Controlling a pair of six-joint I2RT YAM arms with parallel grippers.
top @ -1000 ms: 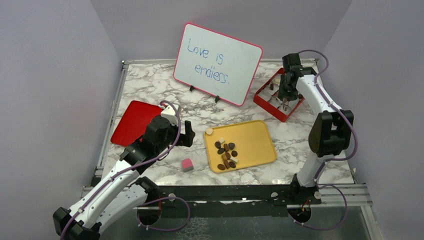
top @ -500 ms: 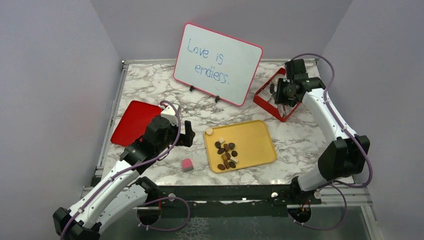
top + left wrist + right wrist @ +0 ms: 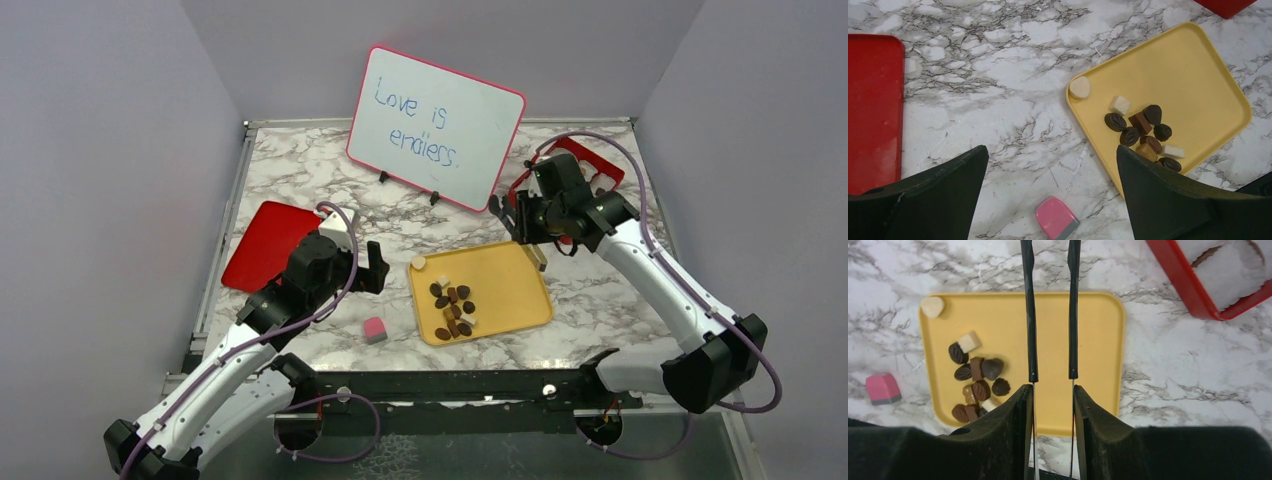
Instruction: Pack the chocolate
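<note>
Several chocolates, mostly dark brown with a few cream ones, lie clustered at the left of a yellow tray. One cream round piece sits in the tray's far left corner. They also show in the left wrist view and the right wrist view. My right gripper is shut on thin metal tongs, whose black tips point past the tray's back edge. My left gripper is open and empty, over bare marble left of the tray.
A red box with white dividers stands at the back right, and also shows in the right wrist view. A red lid lies at the left. A pink-and-white cube lies near the front. A whiteboard stands at the back.
My right arm has swung from the red box at the back right forward and left to the yellow tray, carrying the tongs. The left arm has barely moved.
</note>
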